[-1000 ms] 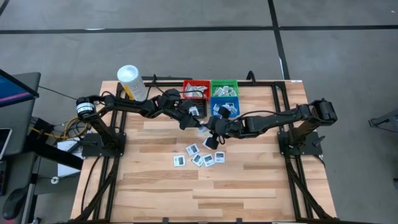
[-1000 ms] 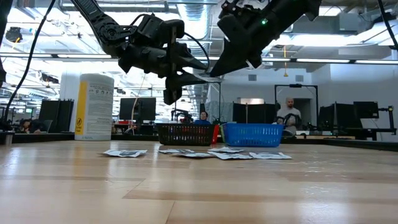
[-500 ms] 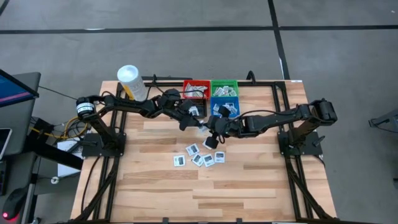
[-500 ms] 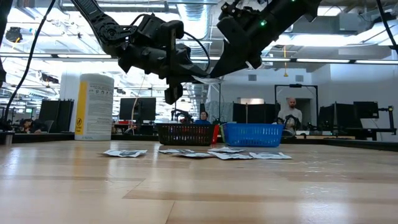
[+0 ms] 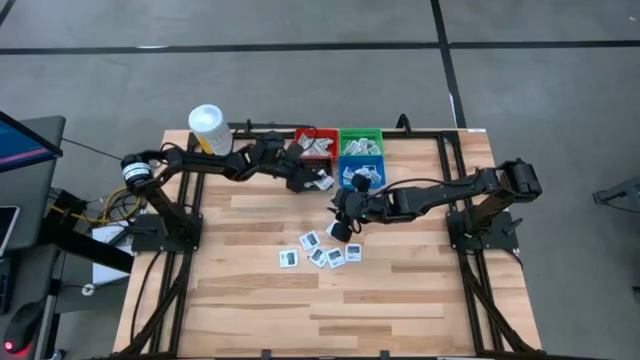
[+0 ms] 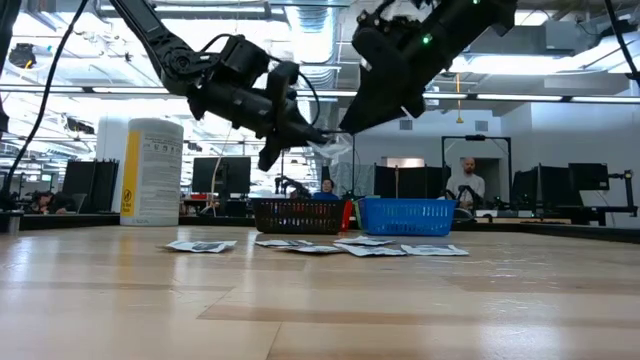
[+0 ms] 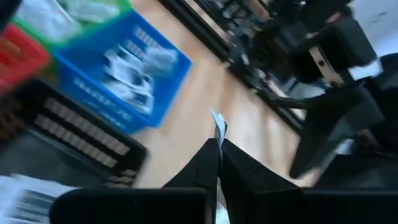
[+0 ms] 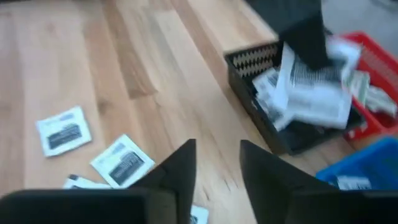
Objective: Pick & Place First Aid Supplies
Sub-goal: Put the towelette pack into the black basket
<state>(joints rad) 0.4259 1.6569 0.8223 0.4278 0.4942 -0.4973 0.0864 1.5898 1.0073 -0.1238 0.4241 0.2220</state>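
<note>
A: Where's the left gripper rn?

B: Near the table's far edge, just over the black bin. Its fingers are pressed together on a square white packet, pinching it by one edge; the rest sticks out loose.

A: And the right gripper?

B: Mid-table, a little toward the far edge, jaws spread w/ nothing between them.

A: The other supplies?

B: A loose group of packets lies flat near the table's centre, more sit in the red bin, green bin and blue bin along the far edge.

A: How does the packet handle, d'you reckon?

B: Very light, thin, prob. floppy; it looks to hang bent from the pinch (low view shows it drooping a bit). Likely slick wrapper, so a corner grip could slip. Best taken well in from an edge. Flat ones on wood are prob. hard to get under; tip an edge up first.
</note>
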